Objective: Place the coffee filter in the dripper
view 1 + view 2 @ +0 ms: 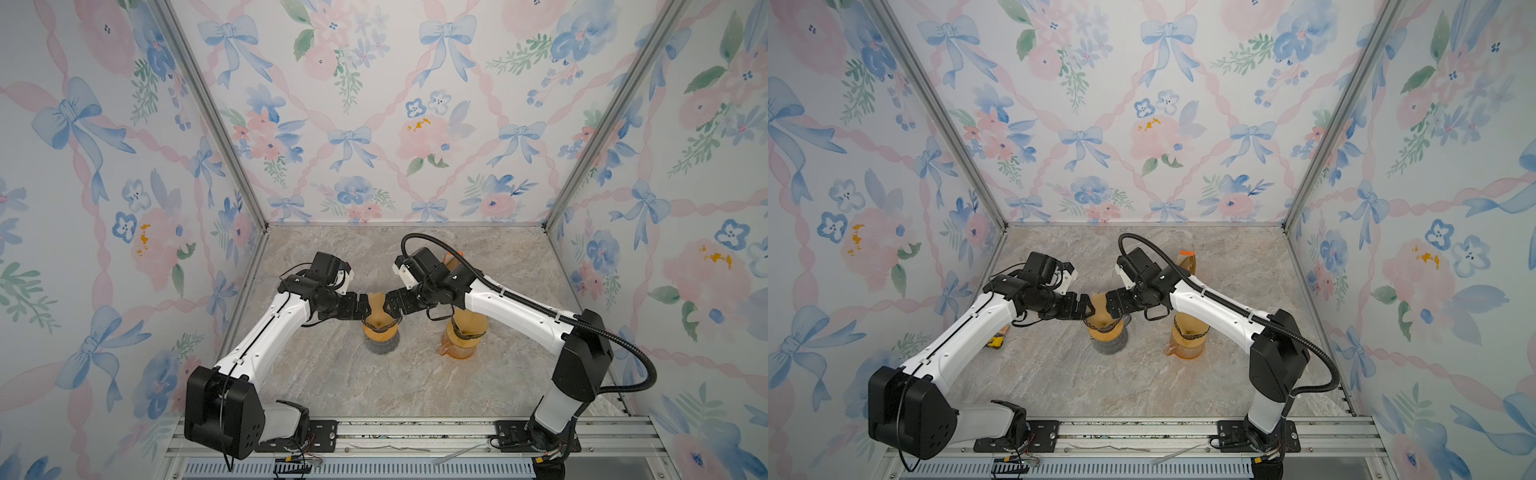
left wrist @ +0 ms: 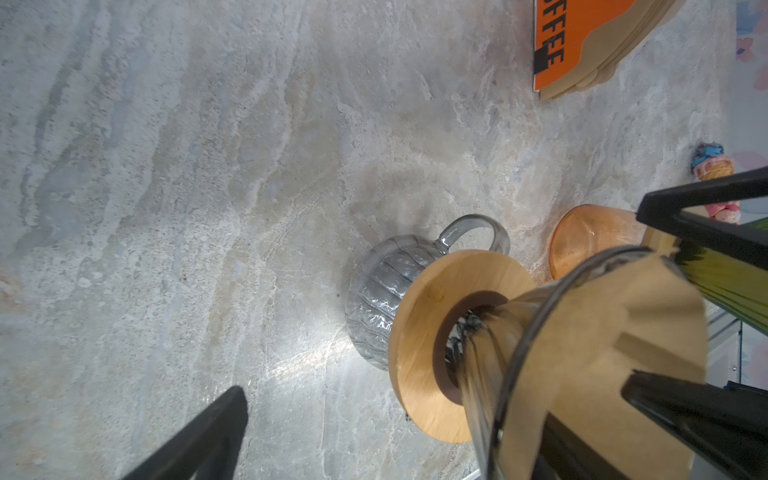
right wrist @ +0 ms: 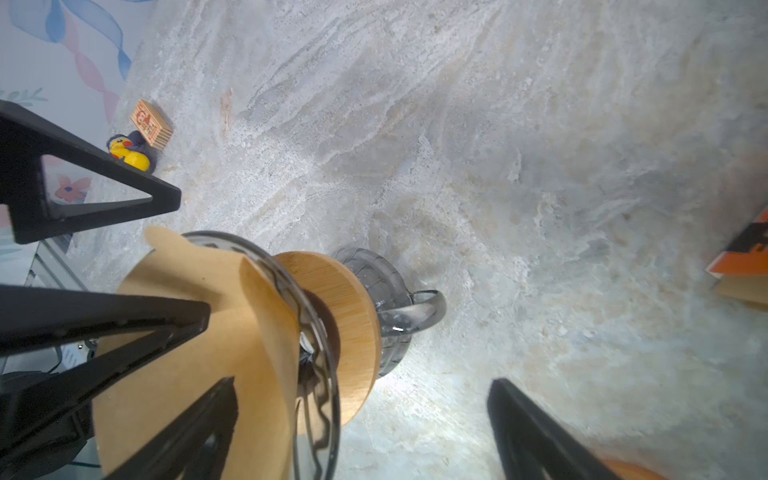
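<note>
- Two grippers hang over the dripper (image 1: 380,329), both with jaws spread wide: left gripper (image 1: 368,309) on its left, right gripper (image 1: 390,309) on its right.
- Filter (image 1: 378,305) sits in the dripper, between the two grippers, its paper edge standing above the glass rim.
- Neither gripper pinches it; one finger of each seems to lie on the paper, though contact is unclear.
- Dripper rests on a carafe (image 1: 380,347).
</note>
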`<state>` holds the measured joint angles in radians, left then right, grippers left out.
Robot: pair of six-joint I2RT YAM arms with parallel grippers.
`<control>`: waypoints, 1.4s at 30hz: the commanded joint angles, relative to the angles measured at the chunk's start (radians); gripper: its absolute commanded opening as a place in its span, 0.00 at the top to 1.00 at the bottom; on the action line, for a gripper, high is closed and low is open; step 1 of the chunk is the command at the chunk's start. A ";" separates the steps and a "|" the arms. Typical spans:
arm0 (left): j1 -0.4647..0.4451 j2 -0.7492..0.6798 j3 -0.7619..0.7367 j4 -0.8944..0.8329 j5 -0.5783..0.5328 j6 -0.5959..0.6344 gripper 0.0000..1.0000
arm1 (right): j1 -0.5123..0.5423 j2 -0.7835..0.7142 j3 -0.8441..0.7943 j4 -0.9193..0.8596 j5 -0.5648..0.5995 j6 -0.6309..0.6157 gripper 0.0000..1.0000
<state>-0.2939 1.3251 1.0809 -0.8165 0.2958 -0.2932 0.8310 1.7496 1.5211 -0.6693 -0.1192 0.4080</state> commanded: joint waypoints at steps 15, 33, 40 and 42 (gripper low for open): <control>-0.017 0.019 -0.033 -0.013 -0.036 -0.027 0.02 | 0.013 0.044 0.020 -0.087 0.094 -0.008 0.04; -0.035 0.016 -0.024 -0.013 -0.041 -0.036 0.02 | -0.003 0.041 0.042 0.017 -0.038 0.002 0.04; -0.037 0.007 -0.026 -0.012 -0.041 -0.037 0.02 | -0.002 0.079 0.042 -0.023 0.008 -0.008 0.04; -0.037 0.009 -0.026 -0.013 -0.040 -0.036 0.02 | 0.002 0.088 0.042 -0.035 0.027 -0.011 0.04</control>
<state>-0.3222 1.3354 1.0622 -0.8165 0.2657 -0.3191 0.8330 1.8156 1.5391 -0.6544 -0.1307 0.4038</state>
